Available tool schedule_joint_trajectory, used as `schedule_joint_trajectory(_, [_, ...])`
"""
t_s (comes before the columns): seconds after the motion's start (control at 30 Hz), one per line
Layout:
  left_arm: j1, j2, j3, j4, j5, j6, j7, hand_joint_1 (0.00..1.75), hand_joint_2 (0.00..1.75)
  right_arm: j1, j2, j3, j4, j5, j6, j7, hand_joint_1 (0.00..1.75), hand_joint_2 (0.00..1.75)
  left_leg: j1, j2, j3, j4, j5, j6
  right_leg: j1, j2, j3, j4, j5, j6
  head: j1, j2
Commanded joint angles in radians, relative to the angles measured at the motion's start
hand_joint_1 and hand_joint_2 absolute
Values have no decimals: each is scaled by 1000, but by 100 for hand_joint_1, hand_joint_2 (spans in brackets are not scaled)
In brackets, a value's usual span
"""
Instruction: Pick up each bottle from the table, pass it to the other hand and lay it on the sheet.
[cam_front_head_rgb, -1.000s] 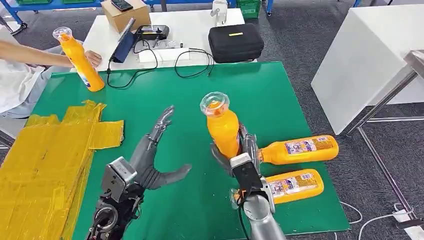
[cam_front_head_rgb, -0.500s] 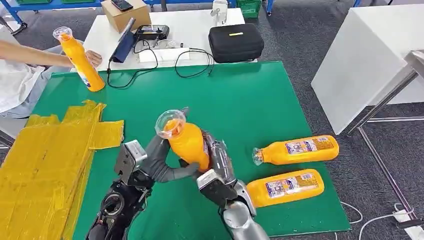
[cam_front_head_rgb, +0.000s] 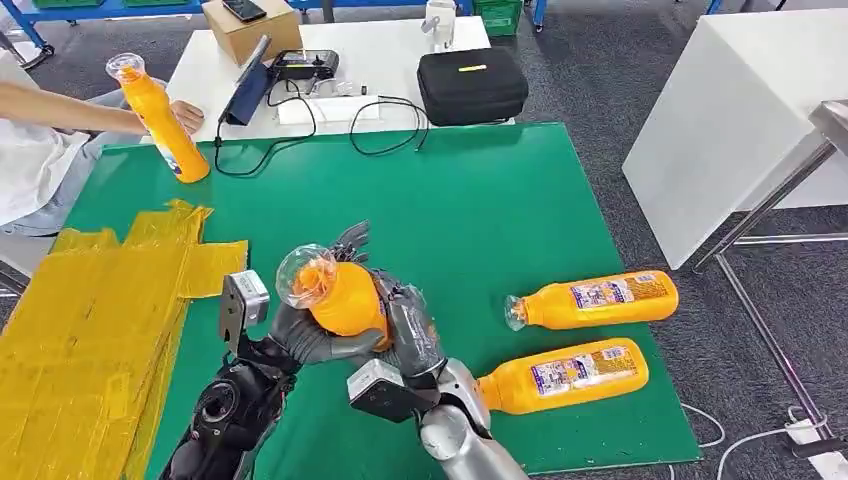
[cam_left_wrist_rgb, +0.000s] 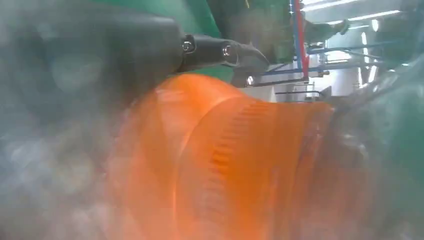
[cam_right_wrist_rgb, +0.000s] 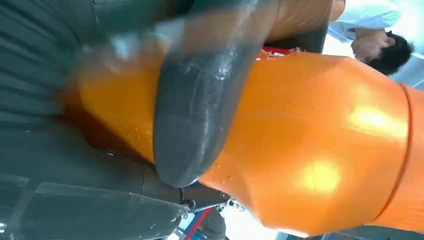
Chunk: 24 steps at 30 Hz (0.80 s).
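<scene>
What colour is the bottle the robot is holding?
Bright orange, with a clear cap; the bottle shows best in the head view.

Four orange bottles: one held (cam_front_head_rgb: 340, 295), two lying (cam_front_head_rgb: 590, 299) (cam_front_head_rgb: 565, 375), one upright (cam_front_head_rgb: 160, 118). One yellow sheet (cam_front_head_rgb: 90, 330).

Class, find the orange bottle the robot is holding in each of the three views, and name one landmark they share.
Head view: held bottle, lower centre, between both hands.
Left wrist view: blurred orange body across the middle.
Right wrist view: orange body on the right, behind the grey thumb.
Shared landmark: the bottle's orange body.
</scene>
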Motion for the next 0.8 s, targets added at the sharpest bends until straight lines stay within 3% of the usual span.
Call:
schedule_joint_trajectory(0.03, [-51,-11,58,79,22,30,15,175,175,-36,-12,137,128,-2,-8,1,175,175,1,0,3,-1,-1,0,0,0,4,-1,-1,1,0,0])
schedule_joint_trajectory(0.7, [-32,-29,102,67,48,58,15,175,175,-47,-14,135,155,-8,-48,16,175,175,1,-1,3,-1,-1,0,1,-1,3,-1,-1,1,0,0])
schedule_joint_trajectory(0.73, [-30,-29,104,65,49,59,15,175,175,-44,-13,133,149,-9,-56,13,129,175,1,-1,4,0,-2,0,1,-2,5,-2,-1,1,0,0])
schedule_joint_trajectory(0.77, [-26,-27,109,57,50,61,14,175,175,-39,-15,132,132,-8,-76,10,0,175,1,-1,3,0,-1,0,0,-2,3,-1,-1,1,0,0])
schedule_joint_trajectory(0.8, [-24,-27,113,54,53,64,14,175,175,-37,-17,131,121,-8,-81,11,0,175,1,-2,4,0,-2,0,1,-2,5,-1,-2,1,0,0])
